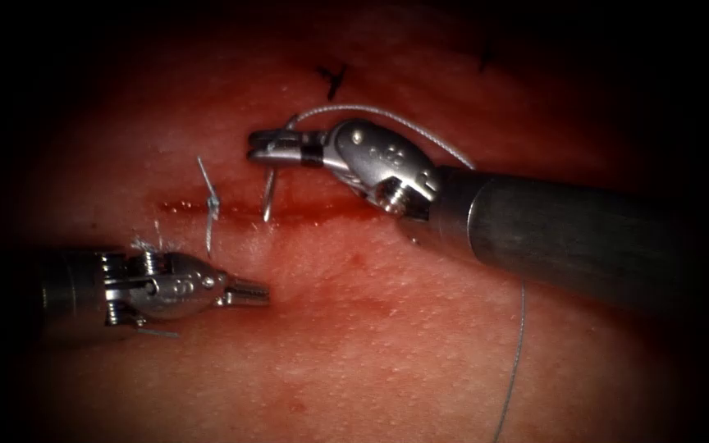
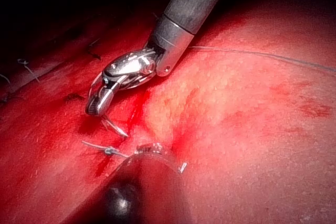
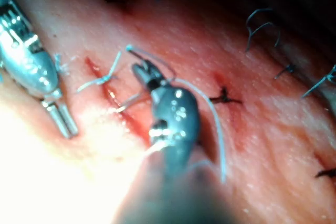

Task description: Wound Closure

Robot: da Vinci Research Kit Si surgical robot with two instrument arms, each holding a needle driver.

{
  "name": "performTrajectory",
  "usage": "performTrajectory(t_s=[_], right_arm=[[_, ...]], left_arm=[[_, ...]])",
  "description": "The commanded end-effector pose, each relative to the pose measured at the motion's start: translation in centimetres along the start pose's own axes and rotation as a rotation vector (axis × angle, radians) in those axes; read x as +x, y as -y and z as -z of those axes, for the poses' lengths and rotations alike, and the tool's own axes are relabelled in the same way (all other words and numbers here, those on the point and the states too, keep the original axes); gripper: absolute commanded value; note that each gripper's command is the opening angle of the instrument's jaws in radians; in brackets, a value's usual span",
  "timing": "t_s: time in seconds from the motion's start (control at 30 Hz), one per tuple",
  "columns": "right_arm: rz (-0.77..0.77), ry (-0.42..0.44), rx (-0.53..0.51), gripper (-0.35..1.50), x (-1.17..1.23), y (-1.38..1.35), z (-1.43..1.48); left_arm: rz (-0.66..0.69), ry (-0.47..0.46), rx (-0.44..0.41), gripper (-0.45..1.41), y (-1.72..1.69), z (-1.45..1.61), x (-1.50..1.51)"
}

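Where the right arm's tool [image 1: 258,148] enters from the right, we see its jaws clenched on the needle [image 1: 268,197] at the far side of the cut [image 1: 289,212]. They grasp the needle near its upper end; the rest of its curve hangs down toward the cut, and its lower tip meets the tissue [image 1: 387,344] at the cut's red line. We cannot tell whether that tip has entered the tissue. In the left wrist view the same tool [image 2: 97,106] holds the needle [image 2: 113,126] just above the red fluid [image 2: 134,108].

From these jaws the thread [image 1: 387,119] arches over the far side of the tool's wrist, passes behind the shaft, and reappears below it, trailing toward the near right edge of the scene. In the right wrist view we follow the thread [image 3: 210,114] looping beside the tool [image 3: 144,72].

Left of the needle, a tied stitch [image 1: 211,201] crosses the cut, its cut ends of thread [image 1: 203,172] standing up on the far side.

On the near left, the left arm's tool [image 1: 252,291] lies well apart from the needle, pointing right, jaws pressed together and grasping nothing. It lies just above the tissue on the near side of the cut. Older dark stitches [image 1: 331,80] mark the far tissue.
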Motion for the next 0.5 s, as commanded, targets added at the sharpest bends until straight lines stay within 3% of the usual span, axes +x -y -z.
performTrajectory(t_s=[0.03, 0.5], right_arm=[[0.001, 0.03, 0.027, -0.35, -0.03, -0.03, -0.08], [-0.049, 0.023, 0.105, -0.35, 0.01, 0.09, -0.19]], left_arm=[[-0.001, -0.002, 0.001, -0.18, 0.02, -0.07, 0.04], [0.002, -0.004, 0.005, -0.2, 0.01, -0.09, 0.07]])
